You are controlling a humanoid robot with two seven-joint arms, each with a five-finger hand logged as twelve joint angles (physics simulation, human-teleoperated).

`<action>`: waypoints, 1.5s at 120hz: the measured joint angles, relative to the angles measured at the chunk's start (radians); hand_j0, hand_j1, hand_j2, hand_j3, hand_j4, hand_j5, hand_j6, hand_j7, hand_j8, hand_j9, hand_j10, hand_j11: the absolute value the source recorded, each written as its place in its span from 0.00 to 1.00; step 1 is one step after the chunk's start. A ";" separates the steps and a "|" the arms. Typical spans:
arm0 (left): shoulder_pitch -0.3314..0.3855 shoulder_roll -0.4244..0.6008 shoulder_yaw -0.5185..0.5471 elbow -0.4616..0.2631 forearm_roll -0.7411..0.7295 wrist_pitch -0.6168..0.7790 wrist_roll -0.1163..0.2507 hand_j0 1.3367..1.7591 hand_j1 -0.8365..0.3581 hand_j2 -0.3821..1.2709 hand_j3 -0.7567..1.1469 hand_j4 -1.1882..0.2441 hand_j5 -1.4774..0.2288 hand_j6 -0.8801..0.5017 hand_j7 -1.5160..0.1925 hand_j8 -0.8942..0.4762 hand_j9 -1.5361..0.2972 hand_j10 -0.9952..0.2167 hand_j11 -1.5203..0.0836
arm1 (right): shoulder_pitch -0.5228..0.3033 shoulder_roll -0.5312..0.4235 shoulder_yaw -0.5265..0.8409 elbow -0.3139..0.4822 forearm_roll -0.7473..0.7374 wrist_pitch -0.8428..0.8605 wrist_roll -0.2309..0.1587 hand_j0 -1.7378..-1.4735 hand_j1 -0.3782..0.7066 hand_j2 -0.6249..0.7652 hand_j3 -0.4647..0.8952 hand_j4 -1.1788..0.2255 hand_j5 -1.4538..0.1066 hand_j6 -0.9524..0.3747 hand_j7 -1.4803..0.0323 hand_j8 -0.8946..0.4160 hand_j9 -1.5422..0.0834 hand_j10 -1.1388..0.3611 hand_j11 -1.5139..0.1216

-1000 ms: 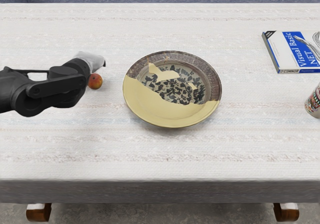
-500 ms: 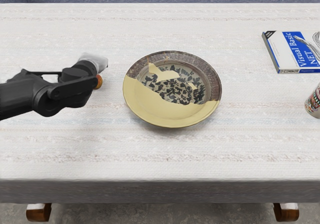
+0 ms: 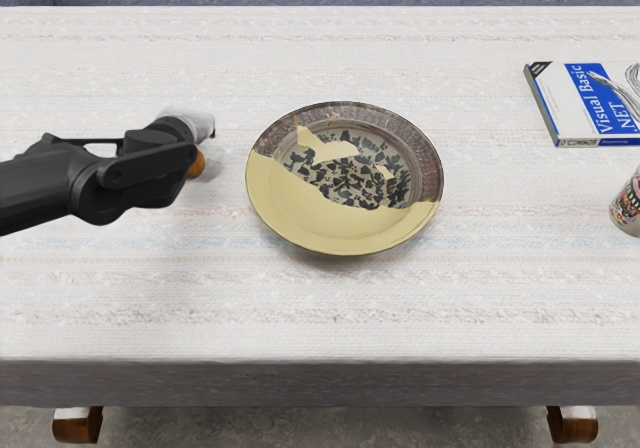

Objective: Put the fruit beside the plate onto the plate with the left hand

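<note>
Finger state cannot be told: left hand [image 3: 186, 128] is lowered over fruit [image 3: 198, 163], presumably for grasp. Fruit, mostly hidden, is located on table [image 3: 320, 308] near plate [image 3: 430, 164], left side.

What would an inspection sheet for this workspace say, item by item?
Surface: table with a pale textured top.
Job's things: small orange fruit just left of the plate, mostly hidden under the left hand; no fruit on the plate.
Clutter: blue book at the far right; patterned cup cut off by the right edge.
Hands: left hand over the fruit, grasp cannot be judged; right hand not in view.
Cables: nothing seen.
Surroundings: wooden table feet below the front edge; grey-blue background beyond the far edge.
</note>
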 joint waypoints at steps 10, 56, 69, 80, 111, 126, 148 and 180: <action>-0.005 -0.002 0.000 0.017 -0.004 -0.025 0.000 0.76 0.68 0.27 0.40 0.61 0.63 0.41 0.65 0.42 0.62 0.56 0.70 | 0.000 0.000 0.000 0.000 0.000 0.000 0.000 0.30 0.07 0.44 0.34 0.81 0.90 0.69 0.95 0.65 0.92 0.74 0.90; -0.009 -0.032 0.001 0.053 -0.006 -0.063 -0.001 0.76 0.62 0.28 0.40 0.57 0.58 0.37 0.60 0.38 0.57 0.51 0.65 | 0.000 0.000 0.000 0.000 0.000 0.000 0.001 0.30 0.07 0.44 0.34 0.81 0.90 0.69 0.95 0.65 0.92 0.74 0.90; -0.006 -0.038 0.002 0.056 -0.006 -0.063 -0.002 0.76 0.61 0.28 0.40 0.56 0.58 0.36 0.60 0.38 0.57 0.51 0.64 | 0.000 0.000 0.000 0.000 0.000 0.000 0.002 0.30 0.07 0.44 0.34 0.81 0.90 0.69 0.95 0.65 0.92 0.74 0.90; -0.006 -0.040 0.002 0.057 -0.006 -0.063 -0.002 0.76 0.61 0.28 0.40 0.56 0.57 0.36 0.60 0.37 0.57 0.50 0.64 | 0.000 0.000 0.000 0.000 0.000 0.000 0.002 0.30 0.07 0.44 0.34 0.81 0.90 0.69 0.95 0.65 0.92 0.74 0.90; -0.002 -0.046 0.005 0.060 -0.006 -0.064 -0.002 0.76 0.57 0.28 0.40 0.53 0.54 0.33 0.56 0.34 0.54 0.47 0.60 | -0.001 0.000 0.000 0.000 0.000 0.000 0.003 0.30 0.07 0.44 0.34 0.81 0.90 0.69 0.95 0.65 0.92 0.74 0.90; 0.001 -0.047 0.009 0.068 -0.006 -0.063 -0.002 0.76 0.55 0.29 0.40 0.52 0.53 0.32 0.55 0.33 0.53 0.46 0.59 | -0.001 0.000 0.000 0.000 0.000 0.000 0.003 0.30 0.07 0.44 0.34 0.81 0.90 0.69 0.95 0.65 0.92 0.74 0.90; 0.009 -0.055 0.023 0.083 -0.006 -0.063 -0.003 0.76 0.54 0.29 0.40 0.52 0.52 0.31 0.55 0.32 0.52 0.45 0.58 | 0.000 0.000 0.000 0.000 0.000 0.000 0.003 0.30 0.07 0.44 0.34 0.81 0.90 0.69 0.95 0.65 0.92 0.74 0.90; 0.008 -0.061 0.031 0.089 -0.006 -0.062 -0.003 0.76 0.44 0.38 0.40 0.42 0.42 0.29 0.43 0.22 0.41 0.33 0.46 | 0.000 0.000 0.000 0.000 0.000 0.000 0.003 0.30 0.07 0.44 0.34 0.81 0.90 0.69 0.95 0.65 0.92 0.74 0.90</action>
